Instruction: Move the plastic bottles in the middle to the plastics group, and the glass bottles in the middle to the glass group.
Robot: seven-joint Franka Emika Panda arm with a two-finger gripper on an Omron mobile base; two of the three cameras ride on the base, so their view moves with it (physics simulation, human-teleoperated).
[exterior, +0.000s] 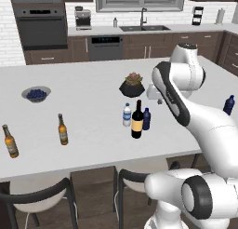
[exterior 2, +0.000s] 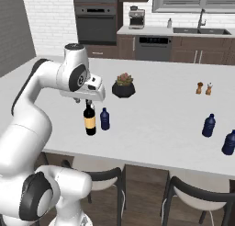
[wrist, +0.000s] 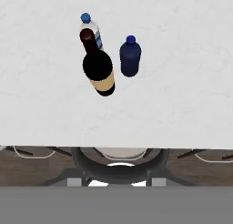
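Three bottles stand close together mid-counter: a tall dark wine bottle (exterior: 136, 121) (exterior 2: 90, 120) (wrist: 98, 66) with a tan label, a clear plastic bottle (exterior: 127, 115) (wrist: 90, 29) with a blue label, and a small dark blue bottle (exterior: 146, 119) (exterior 2: 104, 119) (wrist: 130, 57). My gripper (exterior 2: 85, 102) (exterior: 158, 100) hovers to the near side of the wine bottle, pointing down, open and holding nothing. Two amber beer bottles (exterior: 62, 129) (exterior: 10, 141) stand far left. Dark blue bottles (exterior 2: 209, 125) (exterior 2: 228, 143) (exterior: 228, 104) stand far right.
A potted succulent (exterior: 133, 85) (exterior 2: 123, 86) sits just behind the middle bottles. A bowl of blueberries (exterior: 36, 93) lies at the back left, and salt and pepper shakers (exterior 2: 199, 87) at the back right. Stools (wrist: 116, 166) stand under the counter's near edge.
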